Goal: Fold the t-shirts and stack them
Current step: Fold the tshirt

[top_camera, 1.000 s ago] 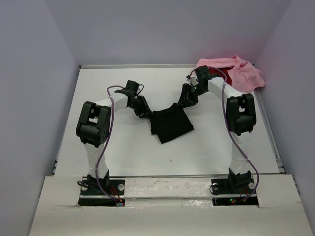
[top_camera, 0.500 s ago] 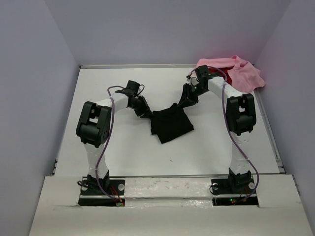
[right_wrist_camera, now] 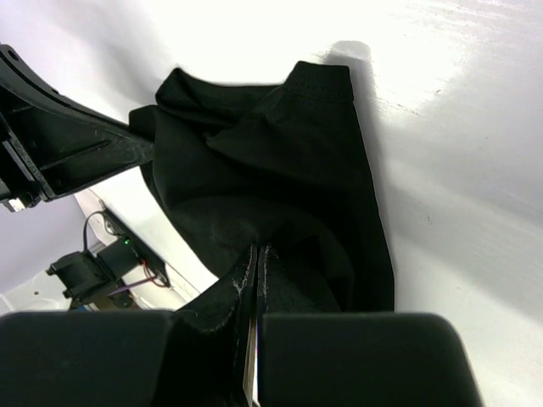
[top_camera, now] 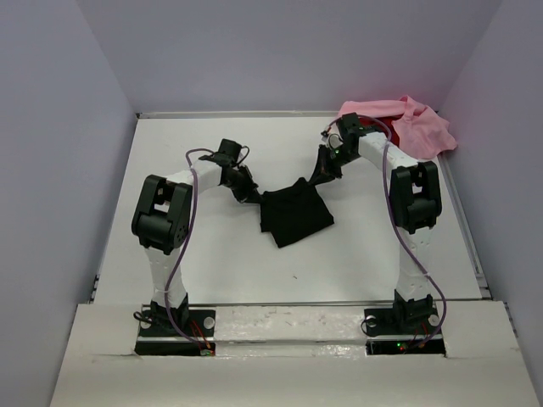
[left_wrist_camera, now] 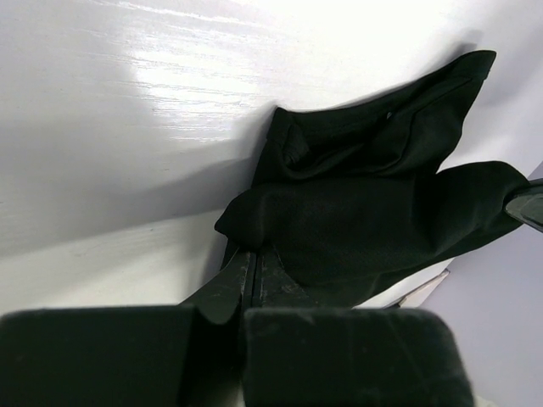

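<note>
The black t-shirt [top_camera: 294, 215] lies roughly folded in the middle of the table, its two far corners raised. My left gripper [top_camera: 254, 196] is shut on its left corner; in the left wrist view the black t-shirt [left_wrist_camera: 365, 203] spreads away from the left gripper [left_wrist_camera: 254, 254], whose jaws are pressed together. My right gripper [top_camera: 311, 180] is shut on the right corner, and in the right wrist view the right gripper [right_wrist_camera: 257, 252] pinches a fold of the black t-shirt [right_wrist_camera: 280, 161]. The pink t-shirt [top_camera: 422, 127] lies crumpled at the far right corner, with a bit of the red t-shirt [top_camera: 371, 126] showing under it.
White table [top_camera: 204, 254] with grey walls on three sides close to its edges. The right arm's forearm [top_camera: 373, 151] passes just in front of the pink and red heap. Both arm bases [top_camera: 174, 326] stand at the near edge.
Both grippers have shut on the far corners of the black t-shirt. The arms have hardly moved.
</note>
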You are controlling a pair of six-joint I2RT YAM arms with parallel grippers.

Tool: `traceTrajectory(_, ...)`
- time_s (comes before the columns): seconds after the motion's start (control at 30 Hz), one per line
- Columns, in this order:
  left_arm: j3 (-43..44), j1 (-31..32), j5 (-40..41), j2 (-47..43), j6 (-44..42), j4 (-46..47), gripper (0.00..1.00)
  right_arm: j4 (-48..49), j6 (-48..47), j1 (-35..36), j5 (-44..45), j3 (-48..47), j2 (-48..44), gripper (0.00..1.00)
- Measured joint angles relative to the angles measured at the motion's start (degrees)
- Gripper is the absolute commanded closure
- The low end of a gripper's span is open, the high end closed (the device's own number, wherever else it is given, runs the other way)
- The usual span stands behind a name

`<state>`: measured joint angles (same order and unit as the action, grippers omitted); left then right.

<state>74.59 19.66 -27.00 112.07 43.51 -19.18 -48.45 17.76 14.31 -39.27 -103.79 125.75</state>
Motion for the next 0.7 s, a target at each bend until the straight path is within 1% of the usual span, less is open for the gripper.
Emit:
traceTrajectory(0.1,0.0,0.11,0.02,0.0,-0.02,-0.61,1.0,-0.61,0.0,0.0,0.0,0.0,0.0,1.0)
traceTrajectory(0.23,2.34,0.11,0.5,0.26,-1.03,-4.55,1.0,-1.2,0.22,0.0,0.0,-0.55,0.35,1.0)
traceTrajectory(0.33,8.96,-0.44,0.37,2.6,-2.82,-7.78,1.0,-1.36,0.9,0.0,-0.02,-2.4,1.81,1.0)
traceTrajectory(0.47,17.27,-2.47,-0.61,7.13,-5.35,-9.55,1.0,-1.55,2.34,-0.13,-0.04,-4.92,3.67,1.0)
traceTrajectory(0.6,24.68,-7.63,-1.51,11.67,-7.72,-13.14,1.0,-1.66,3.72,-0.31,-0.22,-8.0,4.68,1.0)
traceTrajectory(0.7,30.01,-10.05,-1.95,14.25,-9.22,-15.89,1.0,-1.05,5.05,-0.44,-0.7,-9.64,4.79,1.0)
